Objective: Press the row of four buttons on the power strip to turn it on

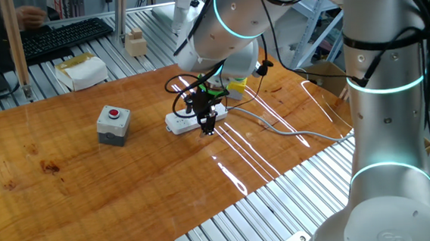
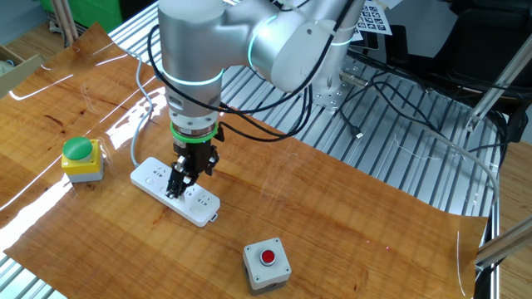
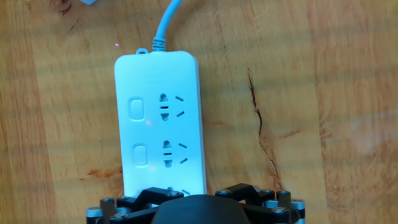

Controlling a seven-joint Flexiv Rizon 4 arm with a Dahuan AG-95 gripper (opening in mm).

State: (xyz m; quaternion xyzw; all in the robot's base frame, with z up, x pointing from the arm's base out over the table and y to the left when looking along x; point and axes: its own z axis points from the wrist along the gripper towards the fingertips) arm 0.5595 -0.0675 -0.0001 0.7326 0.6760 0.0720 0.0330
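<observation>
The white power strip [image 3: 158, 87] lies flat on the wooden table, with its grey cable [image 3: 166, 22] leaving the far end. Two of the row of four buttons [image 3: 137, 131] show along its left edge in the hand view, each beside a socket. The others are hidden under the gripper's black body [image 3: 196, 210]. In both fixed views my gripper [image 2: 176, 189] points straight down over the middle of the power strip [image 2: 154, 176], its tip at the strip's surface. No view shows whether it touches, or a gap between the fingertips. From the other side the gripper [image 1: 209, 127] stands over the power strip [image 1: 181, 123].
A grey box with a red button [image 1: 113, 124] sits left of the strip, also seen as the grey box [image 2: 266, 264] near the table's front. A yellow box with a green cap [image 2: 81, 158] stands close to the strip's cable end. The cable [image 1: 292, 134] runs off the table edge.
</observation>
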